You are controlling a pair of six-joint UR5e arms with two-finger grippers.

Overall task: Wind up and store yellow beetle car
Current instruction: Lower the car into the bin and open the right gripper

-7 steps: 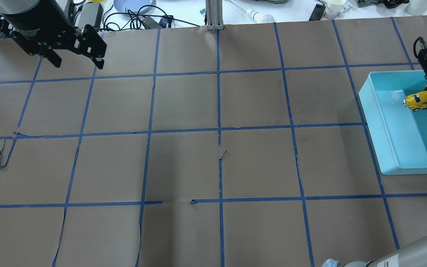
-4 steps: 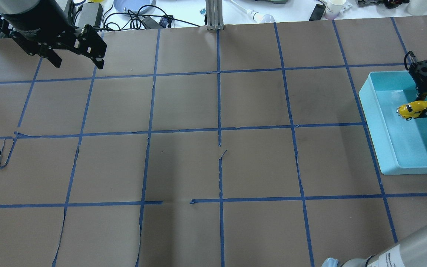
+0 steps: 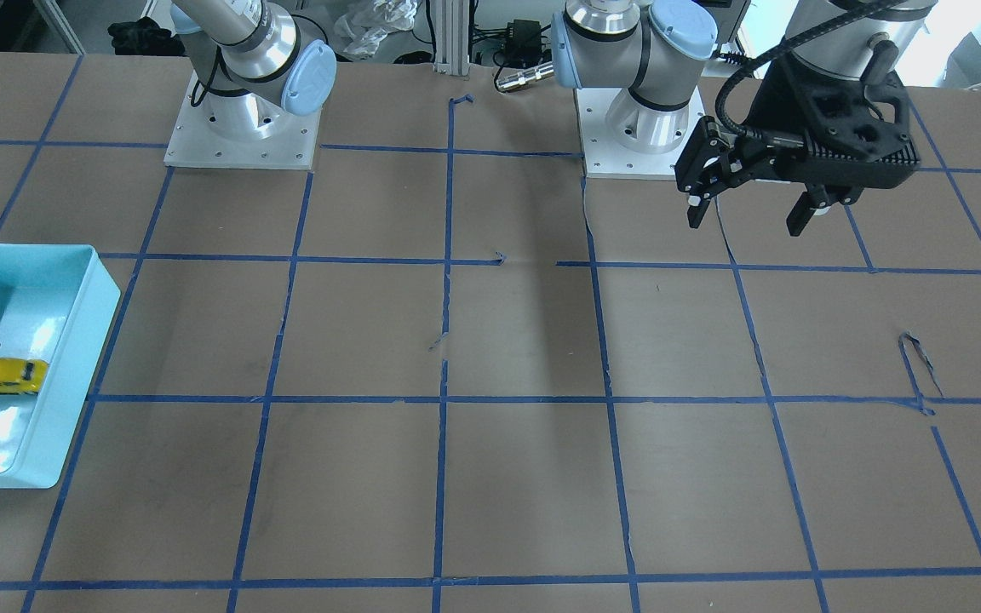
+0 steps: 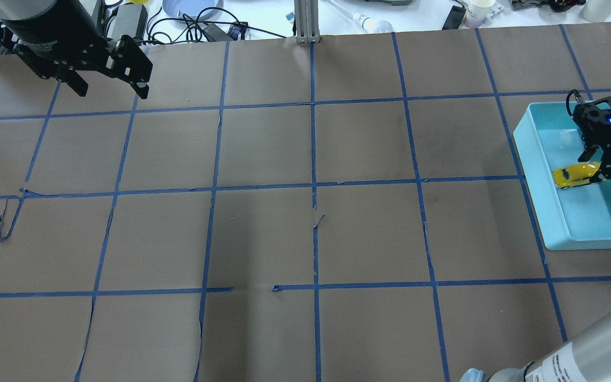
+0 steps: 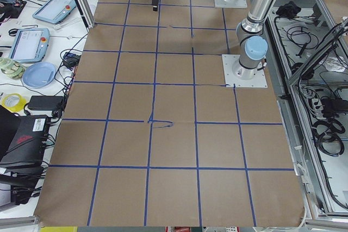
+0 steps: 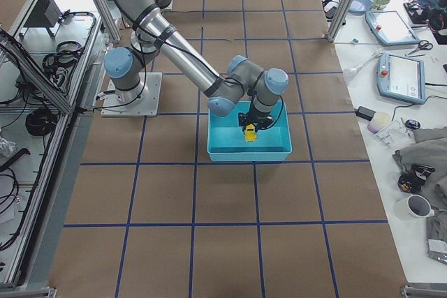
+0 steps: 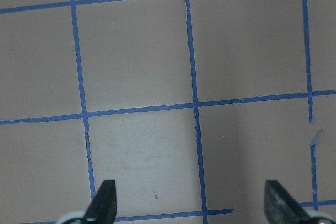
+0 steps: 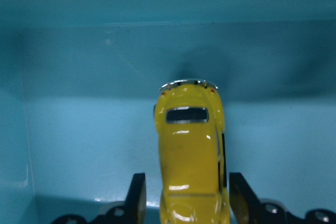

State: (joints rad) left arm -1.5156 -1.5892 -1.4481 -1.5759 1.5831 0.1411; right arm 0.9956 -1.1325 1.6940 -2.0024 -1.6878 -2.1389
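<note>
text: none readable | print on right arm: too blurred

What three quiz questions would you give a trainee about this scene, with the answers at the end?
1. True or false: the left tool holds the yellow car.
2. Where is the car? A) on the bare table paper B) inside the blue bin C) on a plate
3. Which tool has its fingers spread with nothing between them?
Key: 1 false, the right tool holds it; 2 B; 3 the left tool.
</note>
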